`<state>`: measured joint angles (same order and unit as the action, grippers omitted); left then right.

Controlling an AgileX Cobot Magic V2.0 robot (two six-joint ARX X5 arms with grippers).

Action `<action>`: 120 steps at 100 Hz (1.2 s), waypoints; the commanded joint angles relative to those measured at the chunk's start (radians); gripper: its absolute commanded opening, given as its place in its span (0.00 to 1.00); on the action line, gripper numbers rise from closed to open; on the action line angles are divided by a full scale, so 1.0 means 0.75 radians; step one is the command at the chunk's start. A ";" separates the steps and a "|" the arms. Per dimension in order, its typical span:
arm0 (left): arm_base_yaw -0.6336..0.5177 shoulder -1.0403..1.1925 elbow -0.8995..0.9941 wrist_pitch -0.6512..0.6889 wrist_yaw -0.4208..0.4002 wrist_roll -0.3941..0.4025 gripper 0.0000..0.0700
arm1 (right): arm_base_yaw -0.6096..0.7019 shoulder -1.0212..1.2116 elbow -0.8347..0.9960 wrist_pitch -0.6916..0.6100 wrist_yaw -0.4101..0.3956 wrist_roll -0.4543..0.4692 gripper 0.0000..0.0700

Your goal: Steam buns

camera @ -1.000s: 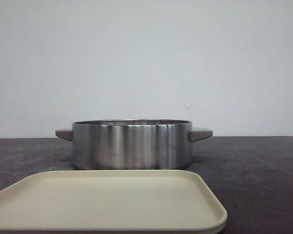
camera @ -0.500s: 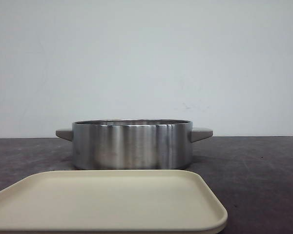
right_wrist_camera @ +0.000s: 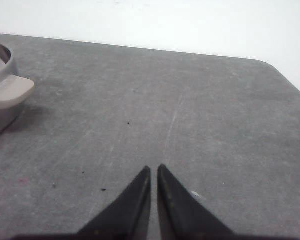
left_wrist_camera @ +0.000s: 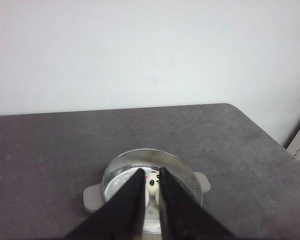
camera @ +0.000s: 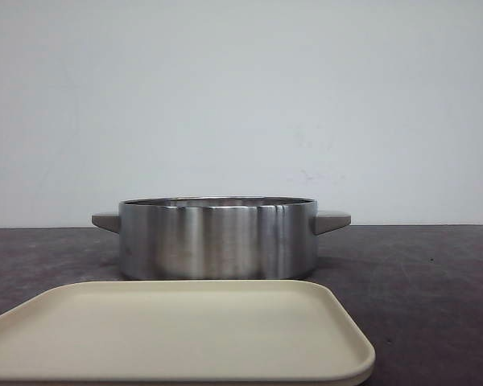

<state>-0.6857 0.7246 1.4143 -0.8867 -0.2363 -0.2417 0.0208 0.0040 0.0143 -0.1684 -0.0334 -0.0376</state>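
In the left wrist view, white panda-faced buns (left_wrist_camera: 152, 186) lie inside the steel pot (left_wrist_camera: 140, 156). Only parts of them show between my black fingers, so I cannot tell their number. My left gripper (left_wrist_camera: 151, 171) hovers high above the pot, empty, its jaws a narrow gap apart. My right gripper (right_wrist_camera: 154, 167) is shut and empty over bare table, to the right of the pot's handle (right_wrist_camera: 12, 89). In the front view the pot's wall (camera: 217, 237) hides the buns, and neither gripper shows there.
A cream rectangular tray (camera: 177, 330) lies empty in front of the pot, nearest the camera. The dark grey table (right_wrist_camera: 190, 100) ends at a rounded far right corner against a white wall.
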 commanded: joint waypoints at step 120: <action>0.978 -0.917 -1.785 1.128 0.415 0.153 0.00 | 0.001 -0.001 -0.004 0.014 0.001 -0.009 0.02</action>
<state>0.0357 0.0578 0.0872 -0.0296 0.0765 -0.1825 0.0208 0.0040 0.0143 -0.1684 -0.0334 -0.0376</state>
